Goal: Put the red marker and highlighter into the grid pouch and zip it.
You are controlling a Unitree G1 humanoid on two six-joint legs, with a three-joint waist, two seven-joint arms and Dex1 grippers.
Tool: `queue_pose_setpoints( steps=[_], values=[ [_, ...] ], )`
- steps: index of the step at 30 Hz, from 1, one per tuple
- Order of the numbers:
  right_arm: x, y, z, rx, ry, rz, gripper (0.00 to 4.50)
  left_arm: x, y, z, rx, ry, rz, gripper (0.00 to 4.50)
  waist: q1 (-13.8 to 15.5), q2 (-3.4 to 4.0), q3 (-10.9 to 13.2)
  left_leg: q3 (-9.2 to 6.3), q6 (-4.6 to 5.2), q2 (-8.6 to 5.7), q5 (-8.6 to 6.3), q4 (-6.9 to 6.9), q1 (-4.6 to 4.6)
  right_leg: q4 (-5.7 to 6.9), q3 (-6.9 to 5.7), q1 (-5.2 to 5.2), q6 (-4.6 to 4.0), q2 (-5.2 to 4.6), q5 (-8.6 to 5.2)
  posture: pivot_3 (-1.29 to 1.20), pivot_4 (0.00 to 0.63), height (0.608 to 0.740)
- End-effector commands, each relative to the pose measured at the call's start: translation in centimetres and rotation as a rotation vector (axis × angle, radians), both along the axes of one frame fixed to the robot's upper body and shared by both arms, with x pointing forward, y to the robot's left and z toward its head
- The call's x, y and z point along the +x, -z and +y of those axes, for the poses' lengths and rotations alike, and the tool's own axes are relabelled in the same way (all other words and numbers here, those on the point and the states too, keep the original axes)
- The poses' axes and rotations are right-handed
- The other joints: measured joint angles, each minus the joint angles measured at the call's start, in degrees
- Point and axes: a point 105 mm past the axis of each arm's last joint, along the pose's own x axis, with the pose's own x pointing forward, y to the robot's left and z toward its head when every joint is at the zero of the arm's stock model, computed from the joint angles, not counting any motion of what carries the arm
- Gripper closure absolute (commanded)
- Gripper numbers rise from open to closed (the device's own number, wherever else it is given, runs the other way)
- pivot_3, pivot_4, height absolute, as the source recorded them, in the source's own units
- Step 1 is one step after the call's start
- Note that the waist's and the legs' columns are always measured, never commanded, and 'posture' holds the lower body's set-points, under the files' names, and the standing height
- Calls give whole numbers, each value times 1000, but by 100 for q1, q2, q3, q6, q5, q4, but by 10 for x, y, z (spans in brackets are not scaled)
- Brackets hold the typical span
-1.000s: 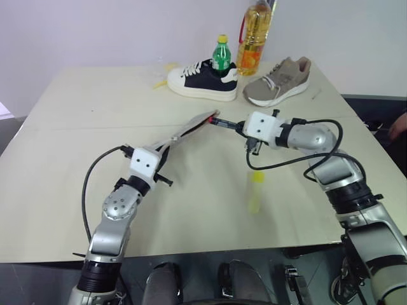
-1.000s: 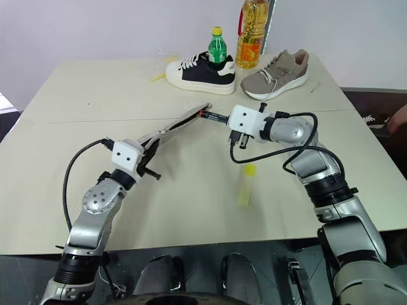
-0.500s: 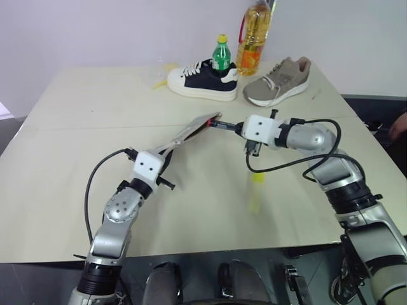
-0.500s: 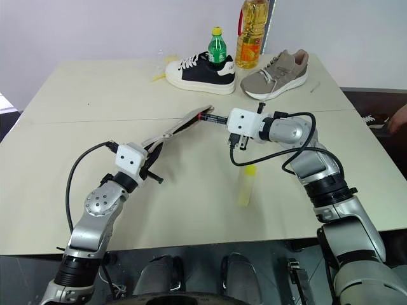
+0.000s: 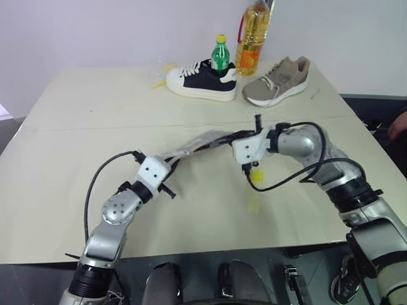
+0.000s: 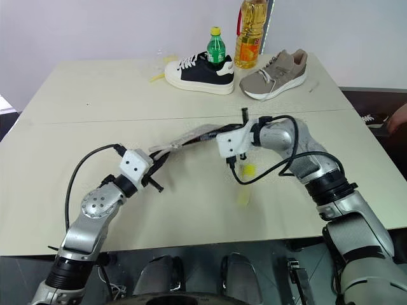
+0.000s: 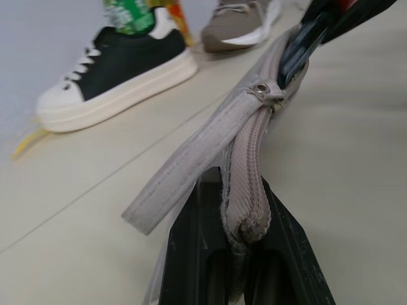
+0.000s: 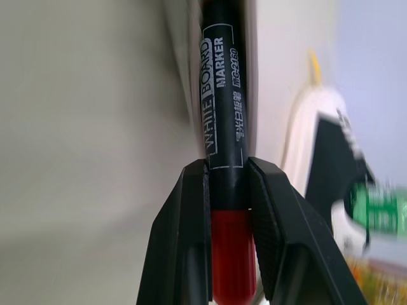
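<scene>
The grid pouch (image 5: 196, 145) hangs above the table, grey and stretched between my two grippers. My left gripper (image 5: 170, 157) is shut on the pouch's near end; the left wrist view shows the zipper edge (image 7: 248, 159) pinched between its fingers. My right gripper (image 5: 224, 138) is shut on the red marker (image 8: 222, 127), gripping where black meets red. The marker's black end points into the pouch mouth (image 8: 181, 57). The highlighter (image 6: 245, 183), pale yellow, lies on the table just below the right gripper, partly crossed by a black cable.
At the table's far edge stand a black-and-white sneaker (image 5: 202, 79), a green bottle (image 5: 220, 54), an oil bottle (image 5: 253, 38) and a beige sneaker (image 5: 278, 79). A person's hand (image 5: 399, 124) shows at the right border. The bare tabletop (image 5: 76, 127) spreads to the left.
My right gripper has rolled and dropped toward the left, pushing the marker's black end into the pouch mouth. The pouch has sagged lower, and the left gripper has kept its hold.
</scene>
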Motion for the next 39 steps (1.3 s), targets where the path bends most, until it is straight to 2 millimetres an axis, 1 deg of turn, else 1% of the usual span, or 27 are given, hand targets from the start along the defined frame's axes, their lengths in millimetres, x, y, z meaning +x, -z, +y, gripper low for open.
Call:
queue_pose_setpoints(
  steps=[1,3,5,7,9,11,12,15,17,19,21,22,24,26,29,32,34,35,39],
  values=[
    [-10,-17,27,5,-120,-72,4179,-6,-14,-8,-12,52,-41,4500,1,0,0,0,0,0,0,0,0,0,0,0,0,0,0,0,150,705],
    [-15,-16,35,14,-151,-61,4179,-7,-14,-10,-13,55,-39,4500,2,0,0,0,0,0,0,1,1,1,0,1,0,0,0,0,150,705],
    [-17,-15,37,20,-156,-39,4179,-7,-15,-10,-13,54,-39,4500,13,0,0,0,0,0,0,2,1,1,0,2,0,0,0,0,150,705],
    [-15,-17,34,28,-141,-38,3120,-7,-14,-8,-14,45,-35,4500,18,0,0,-1,0,-1,0,5,1,1,0,5,0,0,0,0,150,705],
    [-12,-24,30,63,-120,-46,2194,-7,-12,-7,-12,35,-30,4500,11,0,0,-2,0,-1,0,6,1,1,0,6,0,-1,0,0,150,705],
    [-10,-35,26,149,-86,-29,1137,-7,-11,-5,-7,23,-27,4500,6,0,0,-2,0,-1,0,5,2,2,0,6,0,-1,0,0,150,705],
    [-12,-45,22,225,-61,21,671,-6,-10,-4,-9,16,-25,4500,7,0,0,-2,0,0,0,5,2,2,0,5,-1,-1,0,0,150,705],
    [-25,-75,4,480,8,255,671,-3,-8,-1,-19,-12,-23,4500,22,0,0,-4,0,0,0,5,2,2,0,6,-1,-1,1,0,150,705],
    [-34,-83,-12,576,64,407,671,-1,-7,-1,-18,-15,-22,4500,31,-1,0,-14,1,5,-1,6,2,1,0,10,-2,-3,1,0,150,705],
    [-34,-84,-27,667,165,506,671,0,-6,-2,-17,-13,-21,4500,35,-3,-2,-23,4,6,-2,5,3,-1,-3,15,-3,-9,1,0,150,705],
    [-29,-69,-48,714,354,598,122,3,-4,-4,-17,-10,-20,4500,27,-4,-2,-21,6,4,-5,4,7,0,-4,16,-3,-16,0,0,150,705],
    [-29,-59,-58,721,444,630,25,4,-4,-5,-17,-7,-19,4500,24,-5,-3,-21,7,3,-5,4,7,0,-4,16,-4,-19,0,0,150,705],
    [-30,-36,-77,770,656,687,25,6,-4,-8,-20,2,-20,4500,29,-5,-4,-21,7,3,-5,2,7,0,-4,14,-5,-23,0,0,150,705],
    [-29,-19,-93,877,895,708,25,9,-3,-11,-23,13,-19,4500,19,-4,-3,-20,8,3,-5,-1,4,0,-3,11,-5,-25,0,0,150,705],
    [-46,-1,-92,940,1064,795,25,11,-1,-17,-28,44,-12,4500,13,2,-3,-19,8,3,-5,-2,0,6,-2,3,-5,-22,1,0,150,705],
    [-54,15,-90,1002,1151,808,25,12,1,-24,-33,77,-3,4500,18,1,-5,-20,8,3,-5,-4,0,4,-3,3,-5,-15,0,0,150,705],
    [-60,30,-91,1004,1212,782,25,13,2,-29,-35,99,0,4500,38,-3,-7,-21,8,2,-5,-3,-2,2,-4,5,-5,-16,0,0,150,705],
    [-65,39,-87,1000,1229,784,25,14,2,-31,-38,109,-1,4500,51,-4,-8,-24,8,-2,-5,-4,-4,0,-4,6,-4,-18,0,0,150,705],
    [-78,57,-82,948,1270,778,25,17,1,-34,-45,118,-6,4500,21,-1,-7,-26,9,-9,-6,1,-23,-2,-4,-6,-2,-23,0,0,150,705]
  ],
)
